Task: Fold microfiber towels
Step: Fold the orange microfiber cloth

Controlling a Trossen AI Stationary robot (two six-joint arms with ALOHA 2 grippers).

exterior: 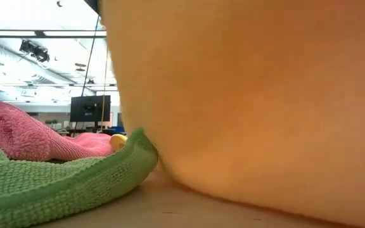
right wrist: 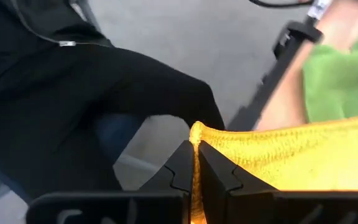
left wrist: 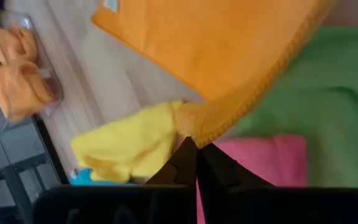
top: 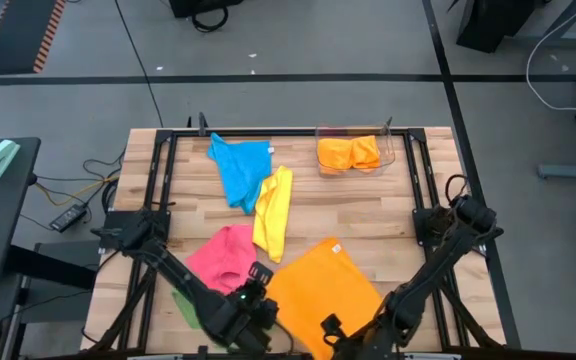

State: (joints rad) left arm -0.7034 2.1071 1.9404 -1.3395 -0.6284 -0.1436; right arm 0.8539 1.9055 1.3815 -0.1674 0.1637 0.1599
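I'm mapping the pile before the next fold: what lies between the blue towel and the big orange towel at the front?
In the high view, the yellow towel lies between the blue towel and the spread orange towel, its upper end touching the blue one.

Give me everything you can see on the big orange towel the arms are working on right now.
The orange towel is a plain, soft, finely woven cloth with a stitched edge and a small white tag at one corner. It is partly lifted at the table's near edge. The left hand is shut just short of one corner, the right hand shut on another. It overlaps the green towel, beside the pink towel and yellow towel.
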